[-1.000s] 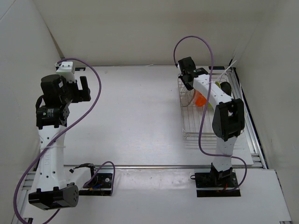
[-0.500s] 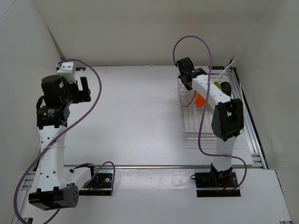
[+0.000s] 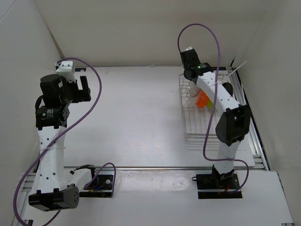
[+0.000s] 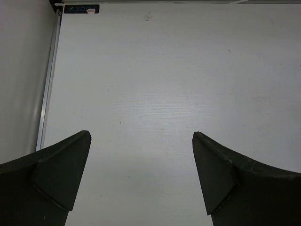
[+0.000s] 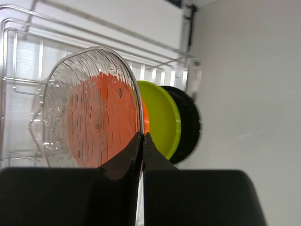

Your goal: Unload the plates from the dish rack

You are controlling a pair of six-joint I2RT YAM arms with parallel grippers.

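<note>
- Grips the clear plate (image 5: 89,113) by its rim with the right gripper (image 5: 142,134), jaws pressed together on the thin edge.
- Holds that plate on edge over the far end of the dish rack (image 3: 197,132), at about 2 o'clock on the table (image 3: 136,113) in the top view. Cannot tell whether its lower edge touches the wires.
- Leaves four more plates on edge in the rack, one of them clear, lined up toward 3 o'clock in the right wrist view. Puts the orange plate (image 5: 145,117) just behind the clear one, then the lime green plate (image 5: 164,120), then the black plate (image 5: 190,122) nearest the wall.
- Has swung the right wrist toward 12 o'clock and higher than a second ago, with the forearm stretched further along the rack. Has carried the clear plate a little toward the rack's far end since then.
- Has shifted the purple cable loop above that wrist toward 12 o'clock.
- Keeps the left gripper (image 4: 141,134) where it was a second ago, at about 9 o'clock on the table. Hangs over bare white surface, jaws spread wide with nothing between them.
</note>
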